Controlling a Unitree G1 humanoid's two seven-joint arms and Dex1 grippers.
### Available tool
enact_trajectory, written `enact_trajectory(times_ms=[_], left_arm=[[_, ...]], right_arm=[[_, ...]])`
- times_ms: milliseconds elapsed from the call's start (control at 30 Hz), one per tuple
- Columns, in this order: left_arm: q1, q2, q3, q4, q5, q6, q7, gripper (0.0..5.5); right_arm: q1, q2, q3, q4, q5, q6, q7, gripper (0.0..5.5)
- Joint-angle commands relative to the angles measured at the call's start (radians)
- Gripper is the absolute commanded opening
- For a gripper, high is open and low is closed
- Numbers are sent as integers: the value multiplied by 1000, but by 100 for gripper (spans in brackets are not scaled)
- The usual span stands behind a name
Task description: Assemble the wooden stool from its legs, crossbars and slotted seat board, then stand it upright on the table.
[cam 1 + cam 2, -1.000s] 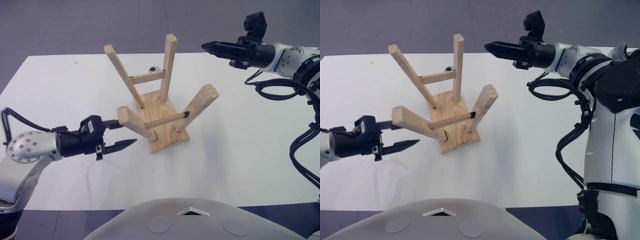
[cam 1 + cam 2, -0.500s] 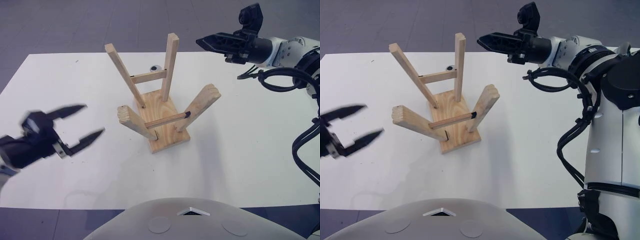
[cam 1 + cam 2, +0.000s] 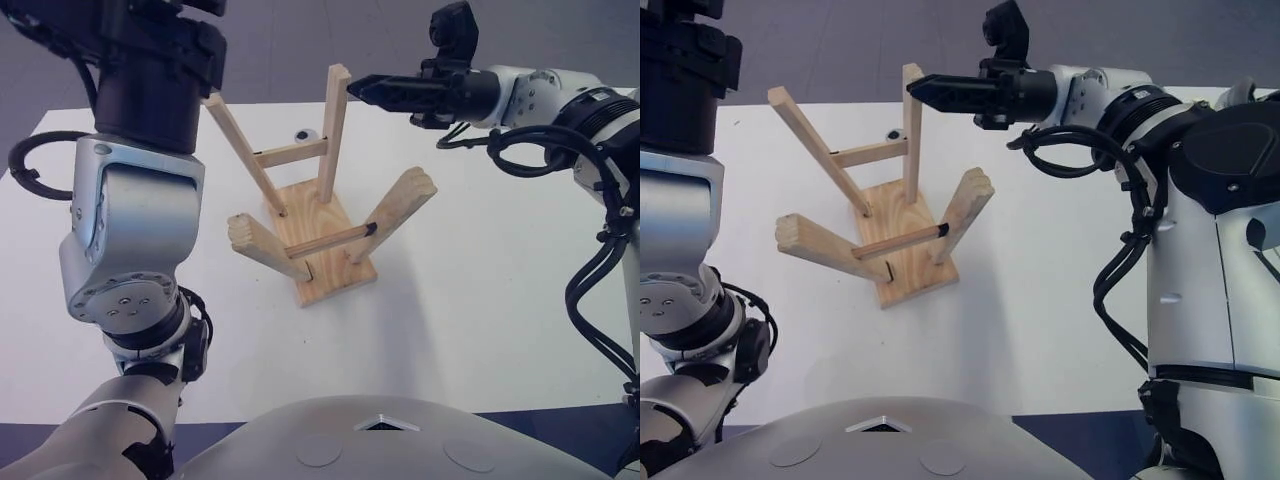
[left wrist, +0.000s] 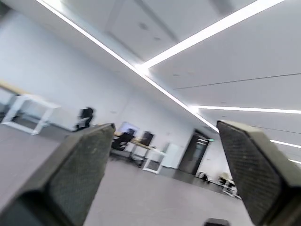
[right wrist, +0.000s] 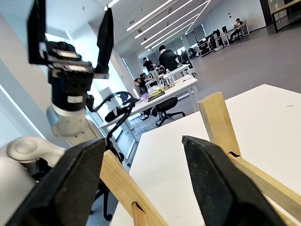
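Head view: stool sits inverted mid-desk. It looks assembled, flip not yet done. Left arm has swung from beside the stool to straight up. Right hand has slid in to the tall leg top.
Left wrist: left hand released, facing ceiling light strips.
Right wrist: fingers apart, empty, stool just beyond; open office behind.

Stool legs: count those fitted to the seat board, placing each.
4. Far left leg leans left; far right leg stands nearly upright; near left leg splays left; near right leg splays right. None hidden.
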Motion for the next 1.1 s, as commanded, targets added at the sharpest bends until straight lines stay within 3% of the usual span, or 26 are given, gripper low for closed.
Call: enact_trajectory(times_ms=[33, 133, 267, 433, 533, 700, 867, 900, 967, 1100], left_arm=[[44, 117, -8, 10, -79, 99, -107, 400], [99, 174, 11, -14, -121, 125, -150, 400], [160, 241, 50, -26, -137, 130, -200, 400], [295, 407, 183, -65, -238, 137, -501, 400], [409, 491, 262, -100, -320, 144, -684, 400], [489, 503, 204, -146, -354, 122, -770, 400], [549, 517, 229, -149, -309, 92, -791, 400], [550, 528, 244, -140, -303, 89, -796, 400], [555, 541, 263, -118, -285, 87, -810, 400], [564, 549, 268, -89, -244, 88, -848, 400]], right_arm=[[91, 25, -28, 23, -51, -220, -3, 305], [114, 13, -99, 23, -47, -276, -3, 305], [67, -15, -197, 23, -48, -179, -3, 305], [-47, -58, -273, 23, -63, 56, -3, 305], [-7, -73, -290, 23, -163, 151, -3, 305], [67, -106, -359, 23, -277, 290, -3, 305], [-61, -217, -556, 23, -227, 697, -3, 305], [-83, -203, -568, 23, -245, 679, -3, 305], [-39, -105, -505, 23, -349, 356, -3, 305], [276, 32, -276, 23, -557, -620, -3, 305]])
